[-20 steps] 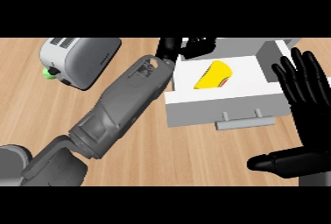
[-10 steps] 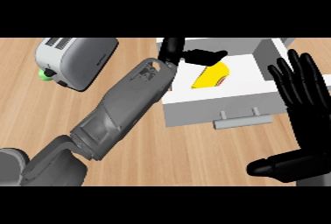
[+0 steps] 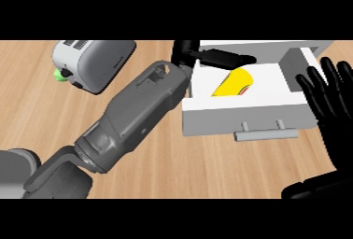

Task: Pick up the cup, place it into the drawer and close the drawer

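Observation:
The yellow cup [image 3: 234,84] lies on its side inside the open white drawer [image 3: 241,108], near its back left part. My left forearm crosses the counter diagonally, and my left hand [image 3: 214,55] hovers at the drawer's far edge, just beyond the cup. Its fingers stretch out to the right and hold nothing; whether they touch the cup I cannot tell. My right hand [image 3: 332,105] rests open at the right edge, fingers up, beside the drawer's right wall. The drawer's grey handle [image 3: 266,134] points toward me.
A white toaster [image 3: 93,63] with a green knob [image 3: 62,74] stands at the back left, to the left of my left forearm. Bare wooden counter [image 3: 207,172] spreads in front of the drawer.
The fingers of my left hand have swung out to the right over the drawer's back. The cup stays lying in the drawer. My right hand has moved toward me and a little to the right.

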Robot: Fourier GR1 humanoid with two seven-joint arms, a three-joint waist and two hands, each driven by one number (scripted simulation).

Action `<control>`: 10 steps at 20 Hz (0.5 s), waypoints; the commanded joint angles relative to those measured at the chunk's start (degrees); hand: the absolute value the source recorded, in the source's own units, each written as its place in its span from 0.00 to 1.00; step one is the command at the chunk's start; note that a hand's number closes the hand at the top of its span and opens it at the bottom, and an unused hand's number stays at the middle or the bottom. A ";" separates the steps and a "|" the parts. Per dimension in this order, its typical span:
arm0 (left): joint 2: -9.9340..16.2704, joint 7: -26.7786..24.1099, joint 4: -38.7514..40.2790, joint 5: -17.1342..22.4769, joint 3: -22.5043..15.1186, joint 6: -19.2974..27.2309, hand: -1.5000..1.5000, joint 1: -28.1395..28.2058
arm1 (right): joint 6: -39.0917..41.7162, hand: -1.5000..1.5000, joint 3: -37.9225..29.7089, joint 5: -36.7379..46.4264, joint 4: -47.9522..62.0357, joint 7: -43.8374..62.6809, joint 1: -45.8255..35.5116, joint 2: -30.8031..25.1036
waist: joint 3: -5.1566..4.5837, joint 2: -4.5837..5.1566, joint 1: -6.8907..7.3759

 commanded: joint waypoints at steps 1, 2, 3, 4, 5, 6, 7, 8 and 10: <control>0.00 0.27 -3.09 1.79 1.82 -0.87 0.00 0.20 | 2.97 1.00 -0.35 -1.56 -0.75 -2.25 3.06 -0.46 | 0.00 -0.48 1.86; 0.56 0.43 -2.86 1.30 3.55 -1.94 0.00 1.93 | 3.48 1.00 -2.07 -3.06 -1.32 1.28 1.63 -3.47 | -0.04 -0.66 2.73; 2.48 1.41 -4.51 0.99 3.92 -2.67 0.00 2.24 | 2.71 1.00 -0.40 -1.13 -3.83 0.73 3.48 -2.11 | -0.05 -0.78 2.93; 0.67 1.95 -7.14 0.71 3.35 0.90 0.00 3.81 | 4.65 1.00 -2.95 -2.19 -3.03 0.98 2.50 -5.25 | -0.04 -0.97 3.41; 4.41 1.95 -8.30 1.49 4.59 -1.69 0.00 4.27 | 5.83 1.00 -1.62 -1.13 -0.79 0.76 1.53 -5.71 | -0.06 -0.94 3.95; 5.14 2.44 -9.86 1.93 4.60 -2.69 0.00 6.41 | 6.42 1.00 -0.05 2.04 -1.36 0.39 2.27 -6.22 | -0.08 -1.03 4.30; 5.21 1.94 -12.13 2.23 5.27 -0.97 0.00 7.33 | 7.50 1.00 0.33 3.43 -3.67 0.02 4.66 -6.99 | -0.08 -1.23 4.29; 5.94 1.37 -12.96 1.59 4.86 -0.15 0.00 9.46 | 10.02 1.00 1.37 5.81 -4.17 -3.94 8.28 -6.74 | -0.04 -1.26 4.27; 7.10 0.45 -16.13 1.98 5.70 0.08 0.00 14.38 | 7.41 1.00 0.02 4.04 -6.03 3.37 2.63 -9.37 | -0.11 -1.20 4.54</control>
